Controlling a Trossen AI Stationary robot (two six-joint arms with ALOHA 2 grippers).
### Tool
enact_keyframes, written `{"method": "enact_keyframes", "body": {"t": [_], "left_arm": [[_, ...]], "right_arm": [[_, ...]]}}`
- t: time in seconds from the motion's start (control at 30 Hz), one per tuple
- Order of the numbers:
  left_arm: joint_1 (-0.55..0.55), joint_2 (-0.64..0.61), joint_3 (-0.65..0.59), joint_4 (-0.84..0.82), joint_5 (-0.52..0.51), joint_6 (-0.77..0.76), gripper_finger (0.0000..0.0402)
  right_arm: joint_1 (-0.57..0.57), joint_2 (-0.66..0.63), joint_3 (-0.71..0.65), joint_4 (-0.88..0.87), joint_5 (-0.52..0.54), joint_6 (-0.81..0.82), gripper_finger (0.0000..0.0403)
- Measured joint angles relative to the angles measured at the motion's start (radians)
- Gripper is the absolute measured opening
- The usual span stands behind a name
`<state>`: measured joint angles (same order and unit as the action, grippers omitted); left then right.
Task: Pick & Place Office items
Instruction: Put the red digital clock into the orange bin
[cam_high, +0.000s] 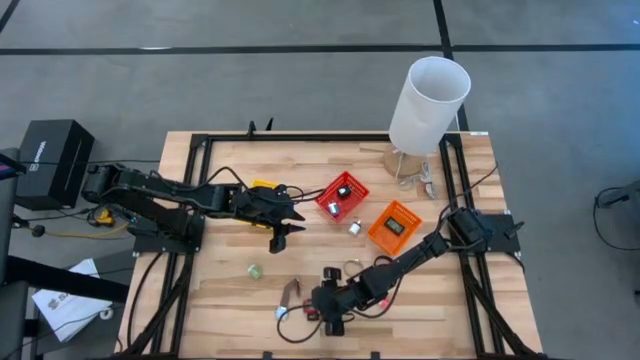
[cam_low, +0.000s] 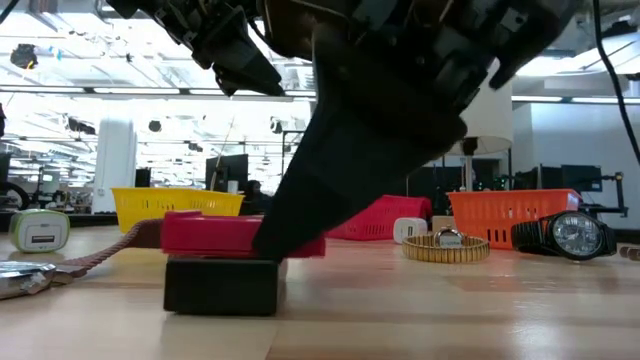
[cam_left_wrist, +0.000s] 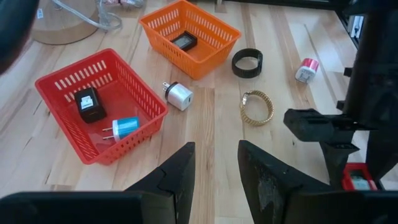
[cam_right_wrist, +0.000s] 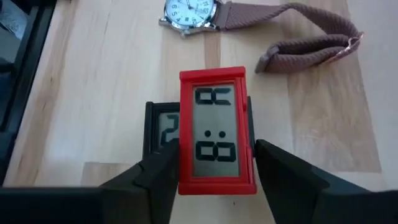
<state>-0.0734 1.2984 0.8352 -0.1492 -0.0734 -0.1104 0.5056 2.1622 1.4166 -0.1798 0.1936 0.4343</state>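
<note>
My right gripper is down at the table's near middle, shut on a red digital clock. That clock lies on top of a black digital clock, seen as a dark block in the low view. A watch with a brown strap lies just beyond them. My left gripper is open and empty, hovering mid-table beside the red basket. A white plug, a gold bracelet watch, a black wristwatch and a pink-topped plug lie loose on the wood. My right gripper pinches the red clock by its two long side edges, at the end nearest the wrist. The fingers slant down from above and lie along the clock. The clock sits flat on the black clock beneath it.
The red basket holds a black adapter and a blue plug. The orange basket holds a dark item. The yellow basket sits under my left arm. A tall white cylinder stands at the far right, and a green piece at near left.
</note>
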Motion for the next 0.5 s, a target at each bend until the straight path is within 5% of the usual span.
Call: {"method": "enact_keyframes", "body": {"t": [0.23, 0.5], "left_arm": [[0.0, 0.0, 0.0, 0.001, 0.0, 0.0, 0.0115], [0.0, 0.0, 0.0, 0.001, 0.0, 0.0, 0.0115]], "right_arm": [[-0.005, -0.001, 0.0, -0.002, -0.007, -0.035, 0.016], [-0.005, -0.005, 0.0, -0.011, -0.01, -0.093, 0.0161]]}}
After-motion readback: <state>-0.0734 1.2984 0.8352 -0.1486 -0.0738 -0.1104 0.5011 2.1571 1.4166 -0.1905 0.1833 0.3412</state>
